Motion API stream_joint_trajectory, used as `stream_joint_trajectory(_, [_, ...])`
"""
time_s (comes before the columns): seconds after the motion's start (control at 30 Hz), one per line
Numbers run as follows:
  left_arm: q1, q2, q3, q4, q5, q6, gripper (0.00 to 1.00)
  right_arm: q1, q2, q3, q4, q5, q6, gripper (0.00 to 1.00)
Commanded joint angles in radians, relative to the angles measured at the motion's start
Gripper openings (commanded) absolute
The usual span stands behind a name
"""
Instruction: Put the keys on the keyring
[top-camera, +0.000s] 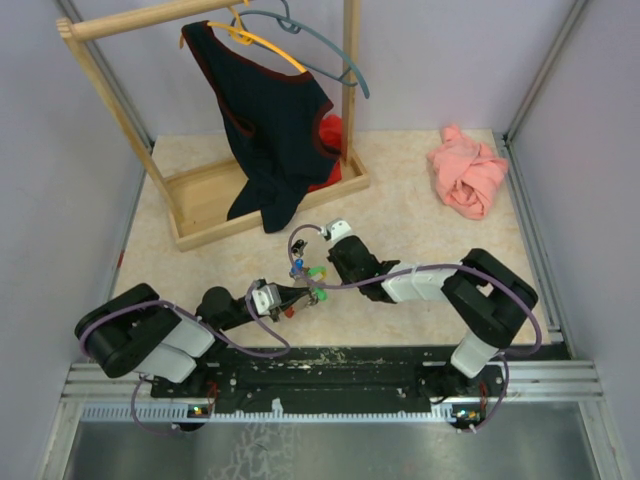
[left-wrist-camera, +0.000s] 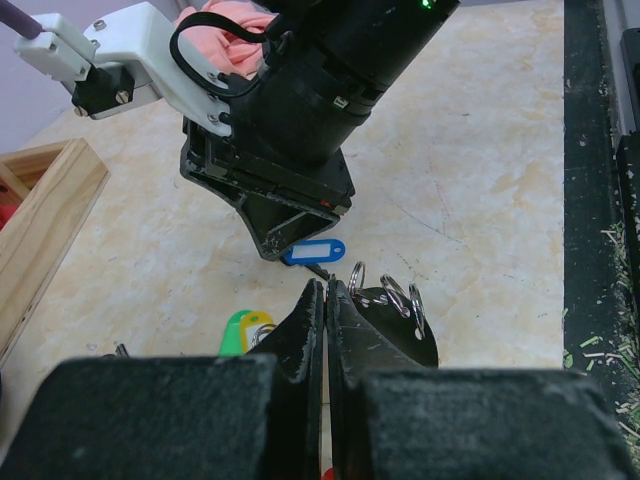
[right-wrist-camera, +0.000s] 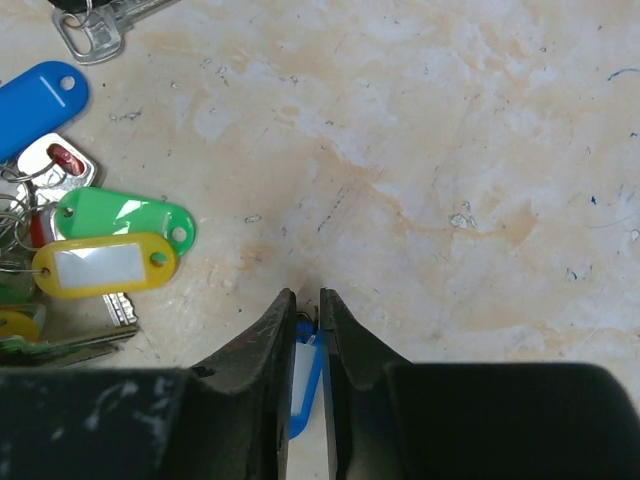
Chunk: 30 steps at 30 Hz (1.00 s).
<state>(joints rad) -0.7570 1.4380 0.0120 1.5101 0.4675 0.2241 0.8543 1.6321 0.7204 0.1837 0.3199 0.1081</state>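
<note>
My left gripper (left-wrist-camera: 327, 285) is shut, its jaws pressed together; a black fob with several steel keyrings (left-wrist-camera: 400, 305) stands up at its right finger. My right gripper (right-wrist-camera: 305, 298) is opening, letting go of a key with a blue plastic tag (right-wrist-camera: 305, 385), low over the table. The same tag (left-wrist-camera: 312, 250) shows under the right gripper in the left wrist view, just beyond my left fingertips. Both grippers meet at the table's middle, left gripper (top-camera: 308, 293) and right gripper (top-camera: 322, 284). Loose keys with a green tag (right-wrist-camera: 125, 218), a yellow tag (right-wrist-camera: 100, 265) and a blue tag (right-wrist-camera: 35, 105) lie beside them.
A wooden clothes rack (top-camera: 200, 200) with a dark garment (top-camera: 270, 130) on a hanger stands at the back left. A pink cloth (top-camera: 468, 175) lies at the back right. A bare silver key (right-wrist-camera: 95, 30) lies further out. The black rail (top-camera: 320, 365) runs along the near edge.
</note>
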Motion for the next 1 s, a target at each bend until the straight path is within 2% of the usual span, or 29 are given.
stream_joint_trajectory(0.0, [-0.004,0.004,-0.046,0.123,-0.002,-0.014,0.01,-0.011,-0.052,0.052,-0.015,0.003,0.016,0.20])
stream_joint_trajectory(0.27, [-0.004,0.004,-0.045,0.122,0.003,-0.014,0.01,-0.030,-0.121,0.134,-0.232,-0.056,0.010,0.35])
stream_joint_trajectory(0.6, [-0.004,0.008,-0.043,0.121,0.011,-0.017,0.01,-0.146,-0.080,0.274,-0.458,-0.340,0.049,0.34])
stream_joint_trajectory(0.77, [-0.003,0.013,-0.040,0.122,0.023,-0.017,0.01,-0.149,-0.160,0.204,-0.342,-0.504,-0.034,0.30])
stream_joint_trajectory(0.97, [-0.002,0.016,-0.039,0.126,0.025,-0.019,0.01,-0.149,-0.363,-0.008,-0.031,-0.740,-0.227,0.30])
